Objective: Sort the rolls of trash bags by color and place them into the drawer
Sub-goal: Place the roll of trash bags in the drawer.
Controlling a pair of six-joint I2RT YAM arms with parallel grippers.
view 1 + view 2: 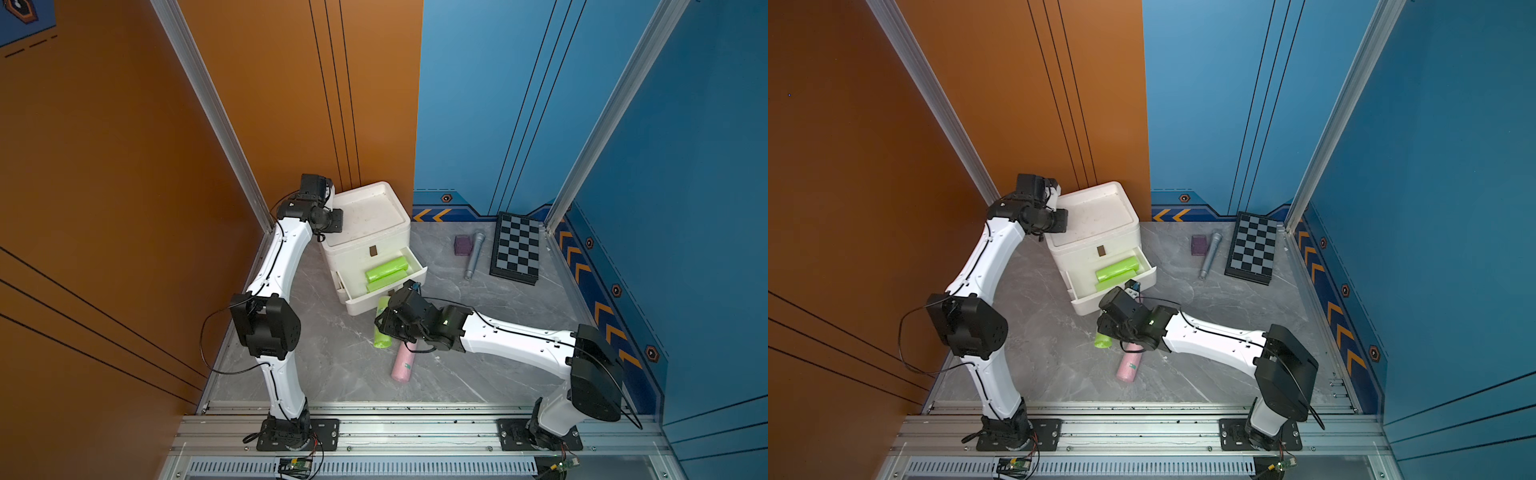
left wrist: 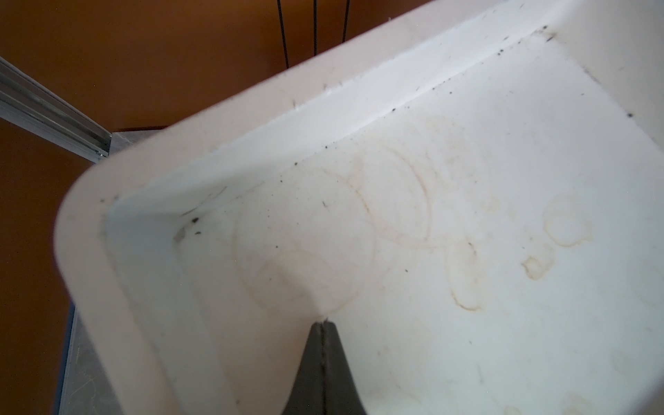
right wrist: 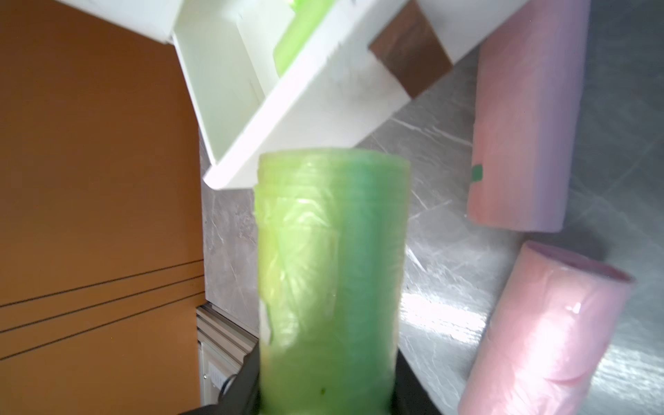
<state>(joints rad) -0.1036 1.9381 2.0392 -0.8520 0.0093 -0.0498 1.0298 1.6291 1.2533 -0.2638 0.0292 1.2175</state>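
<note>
1. In both top views, the drawer cabinet point(image 1: 353, 253) point(image 1: 1084, 253) stood left of centre. Its open drawer point(image 1: 411, 277) held two green rolls point(image 1: 385, 268) lying across its width. Just below it in the frame, the right arm point(image 1: 519, 338) reached over a lime green roll point(image 1: 382, 338). That roll's long axis ran up-down in the frame, roughly crosswise to the stored pair. A pink roll point(image 1: 402, 368) lay on the surface point(image 1: 498, 299) lower down.
2. In the left wrist view, the left fingers point(image 2: 312, 377) were pressed together and empty over a corner of the cabinet's recessed top.
3. In the right wrist view, the right fingers point(image 3: 244, 395) were clamped on the lime green roll's near end. Its far end pointed at the open drawer's front wall, upper centre. Two pink rolls point(image 3: 521, 143) lay at the right. The right arm was clearly the nearer one. The roll probably needed lifting over that wall and turning to lie alongside the pair.
</note>
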